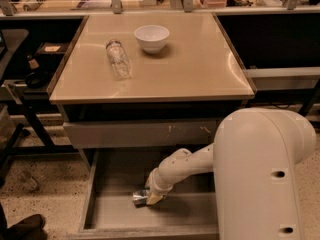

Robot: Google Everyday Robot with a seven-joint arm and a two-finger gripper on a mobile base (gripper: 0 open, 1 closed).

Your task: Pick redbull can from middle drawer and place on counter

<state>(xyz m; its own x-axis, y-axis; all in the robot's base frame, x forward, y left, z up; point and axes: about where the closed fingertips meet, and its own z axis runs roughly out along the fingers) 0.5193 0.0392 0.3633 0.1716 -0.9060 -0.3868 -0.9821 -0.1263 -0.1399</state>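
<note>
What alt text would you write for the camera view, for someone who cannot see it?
The robot's white arm reaches down into the open middle drawer, its end effector at a small silvery redbull can on the drawer floor. Above, on the beige counter, a clear bottle lies on its side beside a white bowl.

Glossy beige-tan square counter (200, 69); matt grey metal middle drawer (120, 215) holds a silvery, seemingly metal redbull can (139, 198) beside the smooth pale gripper (154, 198).
</note>
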